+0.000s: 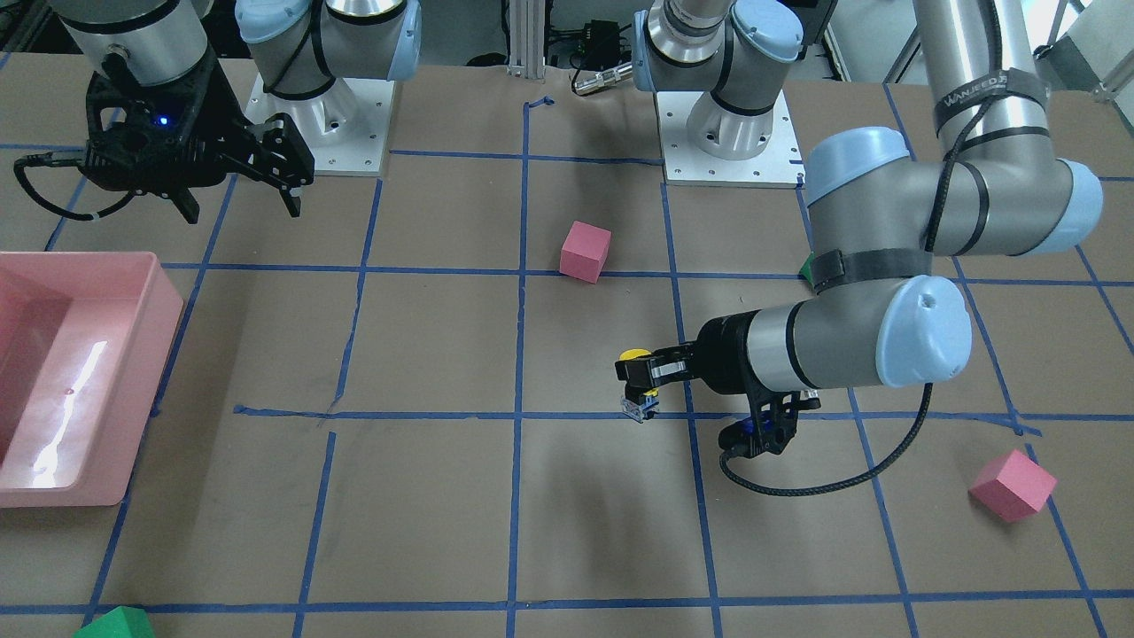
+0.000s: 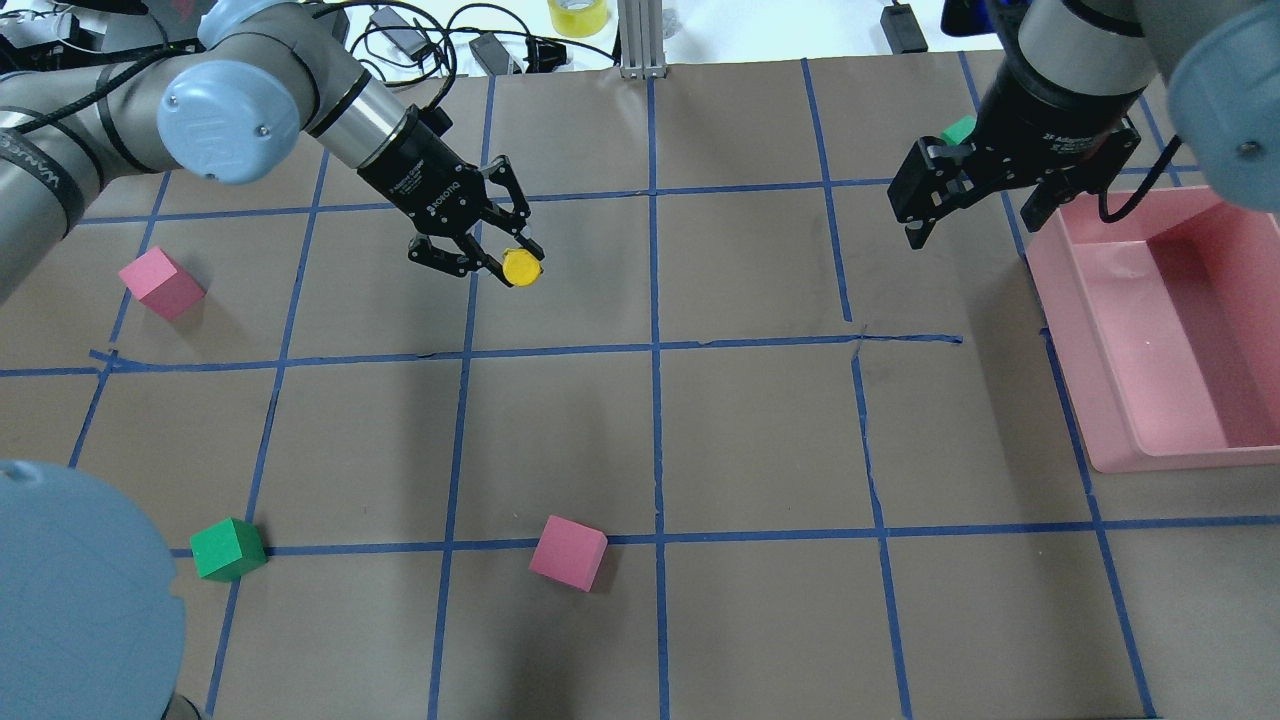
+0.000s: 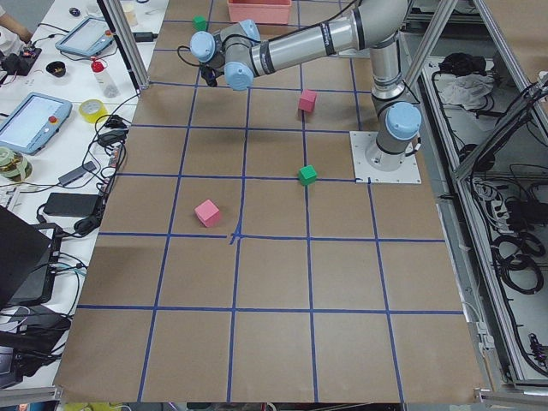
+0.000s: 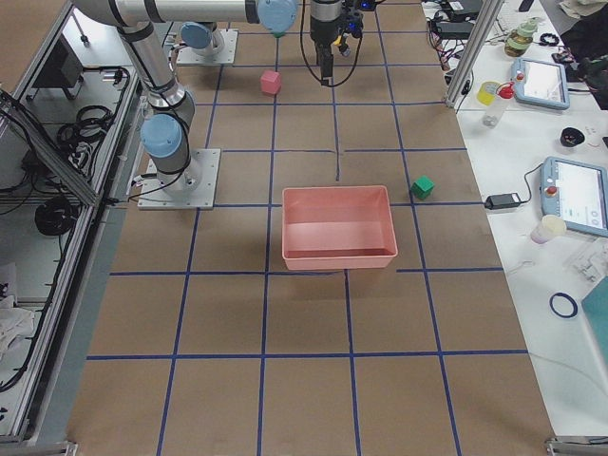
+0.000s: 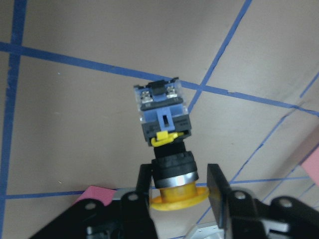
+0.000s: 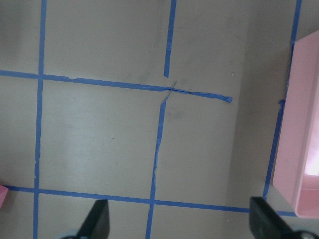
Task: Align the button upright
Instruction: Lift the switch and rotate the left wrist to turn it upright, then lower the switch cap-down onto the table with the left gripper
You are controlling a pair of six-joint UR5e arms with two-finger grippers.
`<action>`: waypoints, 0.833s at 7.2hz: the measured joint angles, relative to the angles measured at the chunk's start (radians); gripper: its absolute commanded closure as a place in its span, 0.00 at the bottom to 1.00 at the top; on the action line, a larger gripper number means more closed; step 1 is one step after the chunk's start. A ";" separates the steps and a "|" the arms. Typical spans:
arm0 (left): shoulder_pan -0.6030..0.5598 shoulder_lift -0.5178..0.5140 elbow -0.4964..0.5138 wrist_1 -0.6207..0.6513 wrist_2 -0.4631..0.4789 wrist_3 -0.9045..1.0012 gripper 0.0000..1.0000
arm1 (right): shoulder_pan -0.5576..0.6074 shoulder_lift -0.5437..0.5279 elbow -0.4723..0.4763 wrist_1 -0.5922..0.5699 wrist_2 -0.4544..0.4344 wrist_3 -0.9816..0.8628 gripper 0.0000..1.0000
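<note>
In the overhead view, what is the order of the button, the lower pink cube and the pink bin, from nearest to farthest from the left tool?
1. button: held in the left tool.
2. lower pink cube: toward the robot.
3. pink bin: far right.

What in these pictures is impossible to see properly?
Overhead view: the button shows only its yellow cap; the cap hides its body.
Front-facing view: the left arm hides nearly all of the far green cube.
Front-facing view: the bottom edge cuts off the corner green cube.
</note>
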 measured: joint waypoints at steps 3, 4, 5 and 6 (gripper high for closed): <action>0.085 -0.051 -0.090 -0.013 -0.265 -0.020 1.00 | 0.000 0.001 -0.001 -0.007 0.002 0.000 0.00; 0.106 -0.065 -0.107 -0.033 -0.353 -0.043 1.00 | 0.000 0.001 -0.001 -0.008 0.003 0.002 0.00; 0.119 -0.079 -0.120 -0.045 -0.400 -0.072 1.00 | 0.001 0.002 0.000 -0.008 0.003 0.003 0.00; 0.125 -0.091 -0.134 -0.050 -0.420 -0.124 1.00 | 0.001 0.003 0.000 -0.009 0.004 0.003 0.00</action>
